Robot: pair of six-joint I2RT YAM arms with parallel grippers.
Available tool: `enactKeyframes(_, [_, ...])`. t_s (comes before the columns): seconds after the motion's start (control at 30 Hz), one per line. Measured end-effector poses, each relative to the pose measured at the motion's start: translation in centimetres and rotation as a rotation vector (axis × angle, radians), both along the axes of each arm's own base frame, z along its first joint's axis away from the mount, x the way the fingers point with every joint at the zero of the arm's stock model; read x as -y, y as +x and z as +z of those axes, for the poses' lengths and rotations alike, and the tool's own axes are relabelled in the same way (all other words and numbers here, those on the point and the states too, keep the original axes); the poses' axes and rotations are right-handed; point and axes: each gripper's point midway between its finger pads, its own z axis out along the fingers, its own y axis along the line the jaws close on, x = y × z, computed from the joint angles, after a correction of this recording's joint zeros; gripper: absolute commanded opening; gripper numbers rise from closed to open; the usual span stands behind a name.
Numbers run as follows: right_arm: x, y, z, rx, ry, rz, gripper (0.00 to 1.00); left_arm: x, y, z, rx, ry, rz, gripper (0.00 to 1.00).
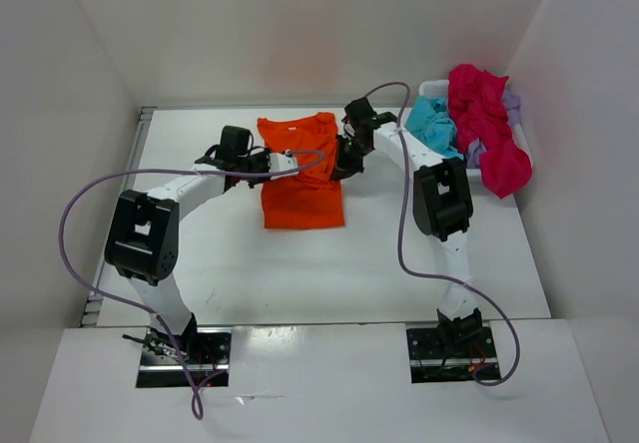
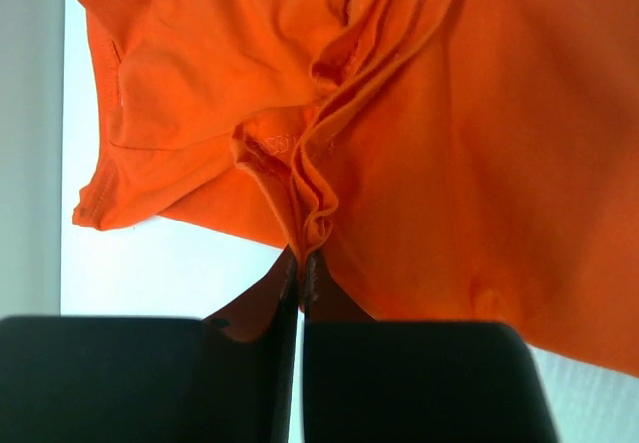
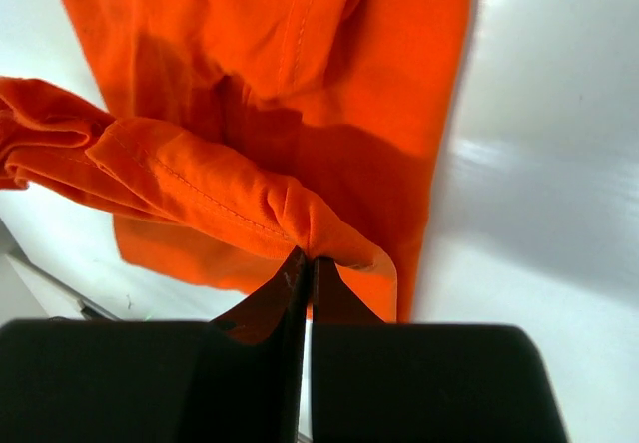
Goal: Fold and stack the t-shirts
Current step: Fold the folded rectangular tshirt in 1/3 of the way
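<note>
Top external view: orange t-shirt (image 1: 302, 192) sits centre of the worktop (image 1: 230, 263), left jaws and right jaws both clenched on bunched fabric at its sides. Thin pinches, so uneven pulling could slip a corner and wreck the fold.

1. A white table (image 1: 230, 273) is sitting boxed in by plain white panels.
2. A back wall (image 1: 329, 24) is rising behind the table.
3. A left wall (image 1: 50, 164) and a right wall (image 1: 589, 164) are flanking the table.
4. Soft light is glancing off the table.
</note>
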Motion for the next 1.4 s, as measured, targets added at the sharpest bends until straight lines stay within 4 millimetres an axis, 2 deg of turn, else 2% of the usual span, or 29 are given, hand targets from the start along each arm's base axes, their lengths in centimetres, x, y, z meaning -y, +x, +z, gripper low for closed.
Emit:
enactKeyframes(0.1, [0.0, 0.4, -0.9, -0.015, -0.004, 0.007, 0.0, 0.3, 0.6, -0.1, 0.019, -0.006, -0.003, 0.0])
enactKeyframes(0.2, [-0.1, 0.7, -1.6, -0.026, -0.004, 0.01, 0.16, 0.5, 1.1, 0.0, 0.041, -0.013, -0.005, 0.0])
enactKeyframes(0.23, [0.0, 0.8, -1.7, -0.027, -0.004, 0.01, 0.28, 0.6, 1.3, 0.0, 0.048, -0.016, -0.006, 0.02])
enactKeyframes(0.33, [0.2, 1.6, -1.2, -0.018, 0.001, 0.0, 0.4, 0.6, 1.9, -0.1, 0.066, -0.018, -0.003, 0.09])
enactKeyframes(0.37, [0.3, 2.1, -0.9, -0.004, 0.005, -0.005, 0.46, 0.6, 2.0, -0.3, 0.072, -0.016, 0.0, 0.1])
enactKeyframes(0.47, [0.6, 4.2, 0.3, 0.05, 0.006, -0.024, 0.5, 0.3, 2.3, -1.2, 0.079, -0.002, 0.016, 0.24])
enactKeyframes(0.53, [0.9, 5.8, 1.4, 0.098, 0.006, -0.041, 0.5, 0.0, 2.6, -1.9, 0.078, 0.01, 0.032, 0.26])
enactKeyframes(0.6, [1.3, 6.8, 2.5, 0.142, -0.004, -0.05, 0.45, -0.4, 3.1, -2.4, 0.083, 0.025, 0.061, 0.31])
enactKeyframes(0.63, [1.5, 7.2, 3.0, 0.162, -0.012, -0.053, 0.39, -0.7, 3.3, -2.6, 0.081, 0.03, 0.082, 0.33])
enactKeyframes(0.67, [1.7, 7.5, 3.4, 0.182, -0.019, -0.054, 0.32, -1.0, 3.5, -2.8, 0.081, 0.038, 0.101, 0.35])
enactKeyframes(0.7, [2.0, 7.6, 3.6, 0.193, -0.031, -0.054, 0.18, -1.3, 3.8, -3.0, 0.08, 0.044, 0.125, 0.4])
enactKeyframes(0.73, [2.3, 7.4, 3.7, 0.199, -0.042, -0.05, 0.12, -1.5, 4.1, -3.1, 0.08, 0.048, 0.144, 0.43])
enactKeyframes(0.8, [2.8, 5.8, 3.3, 0.173, -0.061, -0.037, 0.0, -2.0, 4.8, -3.1, 0.076, 0.047, 0.184, 0.5])
enactKeyframes(0.9, [3.1, 1.9, 1.9, 0.109, -0.087, -0.004, 0.0, -2.6, 5.6, -2.3, 0.067, 0.03, 0.246, 0.51])
enactKeyframes(1.0, [2.4, -2.5, 0.0, 0.033, -0.103, 0.048, 0.0, -3.3, 6.7, -0.6, 0.064, 0.0, 0.325, 0.52])
enactKeyframes(1.07, [1.5, -4.7, -1.2, -0.006, -0.107, 0.086, 0.0, -3.9, 7.1, 0.3, 0.054, -0.026, 0.372, 0.54])
enactKeyframes(1.13, [0.5, -6.0, -1.9, -0.028, -0.105, 0.118, 0.0, -5.0, 6.7, 0.6, 0.021, -0.042, 0.426, 0.54])
enactKeyframes(1.27, [-1.6, -6.0, -1.5, 0.001, -0.086, 0.158, 0.0, -6.9, 5.1, 1.1, -0.046, -0.048, 0.503, 0.55])
enactKeyframes(1.4, [-3.0, -2.6, -1.2, 0.073, -0.077, 0.149, 0.0, -8.0, 3.1, 1.9, -0.094, -0.051, 0.547, 0.56])
